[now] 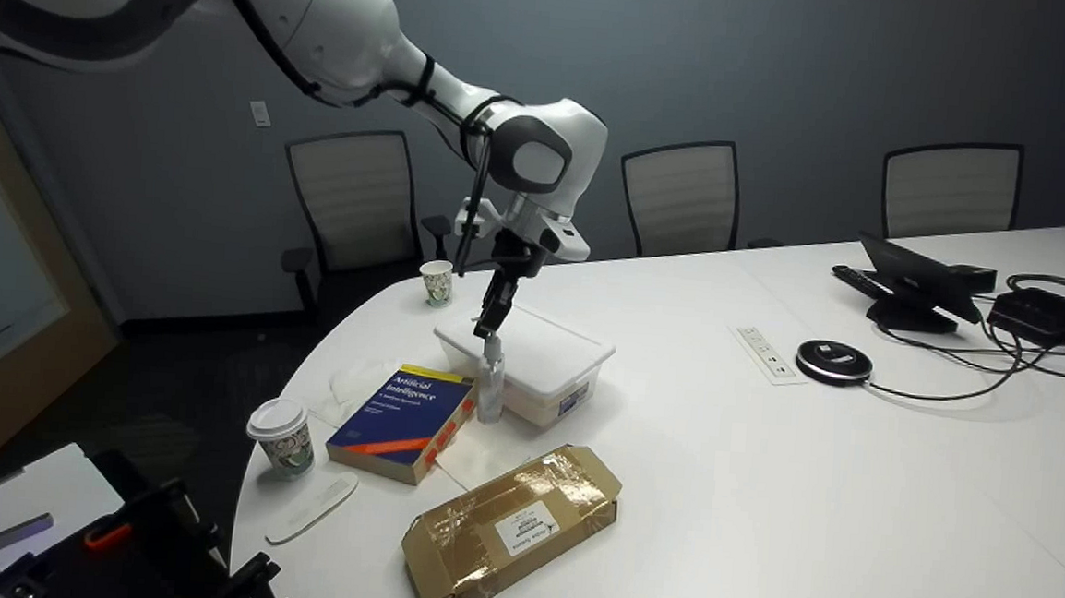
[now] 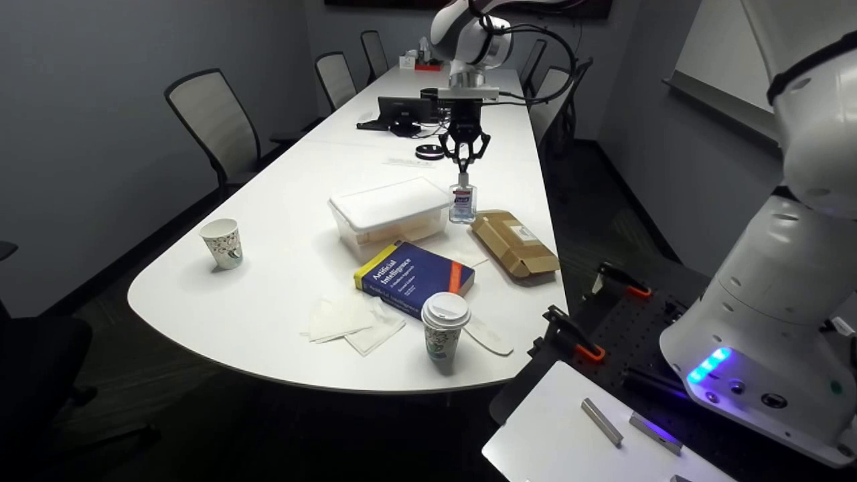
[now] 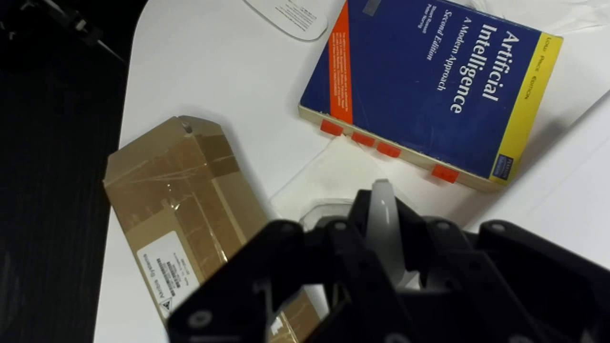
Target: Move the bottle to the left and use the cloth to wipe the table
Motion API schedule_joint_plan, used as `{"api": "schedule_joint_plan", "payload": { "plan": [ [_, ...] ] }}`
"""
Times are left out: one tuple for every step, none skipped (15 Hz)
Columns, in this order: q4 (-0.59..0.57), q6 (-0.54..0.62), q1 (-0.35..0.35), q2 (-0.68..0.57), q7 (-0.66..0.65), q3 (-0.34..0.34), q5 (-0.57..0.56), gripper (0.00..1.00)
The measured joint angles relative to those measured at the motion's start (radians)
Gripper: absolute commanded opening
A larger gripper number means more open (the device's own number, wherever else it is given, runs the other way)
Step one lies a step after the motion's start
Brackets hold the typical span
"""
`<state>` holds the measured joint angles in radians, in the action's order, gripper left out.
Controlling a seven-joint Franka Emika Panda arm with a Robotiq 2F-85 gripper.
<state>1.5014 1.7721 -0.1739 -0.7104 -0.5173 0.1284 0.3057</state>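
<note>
The bottle (image 1: 490,391) is small and clear with a pale pump top; in an exterior view its label (image 2: 462,201) faces the camera. My gripper (image 2: 463,167) comes down from above and is shut on the bottle's pump top. In the wrist view the pale spout (image 3: 383,214) pokes out between the dark fingers. The bottle is upright and appears to hang over a white cloth (image 3: 329,178) lying between book and carton. More folded white cloth (image 2: 341,319) lies beside the book. The table (image 1: 761,498) is white with a curved edge.
Close by the bottle are a lidded plastic box (image 1: 529,354), a thick blue book (image 1: 405,421) and a brown carton (image 1: 514,529). A lidded cup (image 2: 444,328), an open paper cup (image 2: 222,242) and a white flat piece (image 1: 312,507) also stand or lie around. Farther off are a screen (image 1: 918,276) and cables.
</note>
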Motion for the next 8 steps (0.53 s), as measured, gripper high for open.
{"api": "schedule_joint_plan", "payload": {
  "plan": [
    [0.047,0.030,0.000,0.019,0.000,0.002,0.000,0.03],
    [0.095,0.062,0.000,0.038,0.000,0.002,0.001,0.03],
    [0.144,0.097,0.001,0.057,0.001,0.002,0.001,0.03],
    [0.192,0.135,0.002,0.075,0.003,0.002,0.001,0.03],
    [0.234,0.170,0.005,0.089,0.005,0.002,0.001,0.03],
    [0.271,0.205,0.008,0.099,0.007,0.002,0.000,0.03],
    [0.298,0.236,0.012,0.106,0.010,0.002,0.000,0.03],
    [0.320,0.264,0.015,0.110,0.017,0.002,0.000,0.03]
  ]
}}
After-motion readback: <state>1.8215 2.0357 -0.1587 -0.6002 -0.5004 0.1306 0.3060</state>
